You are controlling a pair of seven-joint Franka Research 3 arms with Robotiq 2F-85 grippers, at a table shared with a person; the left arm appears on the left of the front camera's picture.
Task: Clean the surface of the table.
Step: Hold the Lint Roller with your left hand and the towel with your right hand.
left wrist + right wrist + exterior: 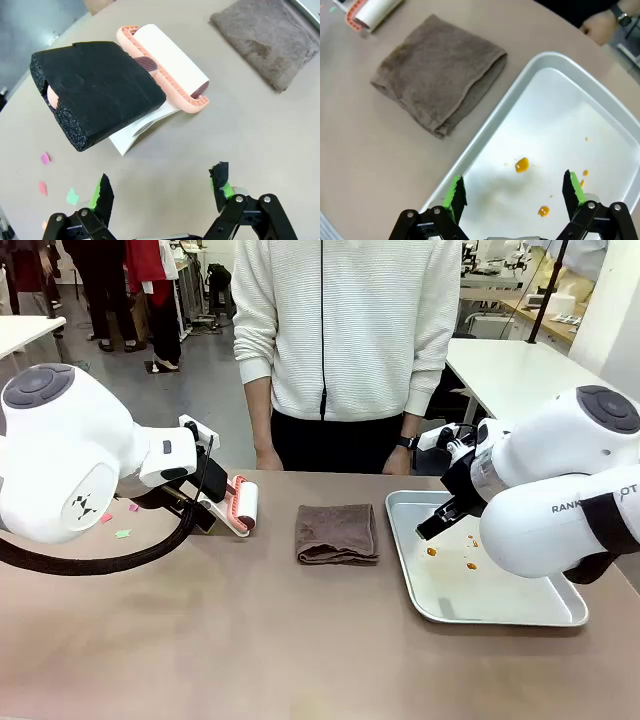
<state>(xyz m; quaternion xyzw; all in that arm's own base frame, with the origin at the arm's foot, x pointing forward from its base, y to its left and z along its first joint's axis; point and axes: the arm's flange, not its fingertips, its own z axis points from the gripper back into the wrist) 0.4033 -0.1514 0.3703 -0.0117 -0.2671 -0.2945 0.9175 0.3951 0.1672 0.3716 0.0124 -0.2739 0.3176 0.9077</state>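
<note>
Front view: the only readable writing was on the white casing of the right arm, the fragments "RANK" and "OT". The left arm casing carried a small black emblem with no legible text.

The table [250, 640] had a smooth, matte, taupe top and filled the foreground in front of the standing person. From the robot's left to right it carried a lint roller [243, 505], a folded brown towel [337, 533] and a metal tray [500, 615]. Small pink and green paper scraps [122, 533] lay on the tabletop near the lint roller. Orange spots [521, 164] marked the tray floor.

In the left wrist view, the left gripper [162, 187] had its jaws spread wide and empty, above bare tabletop. It was just short of the black foam block [95, 92] on the roller handle and touched nothing.

In the right wrist view, the right gripper [515, 190] was likewise spread wide and empty. It hung over the tray, with the orange spots between its fingers.
</note>
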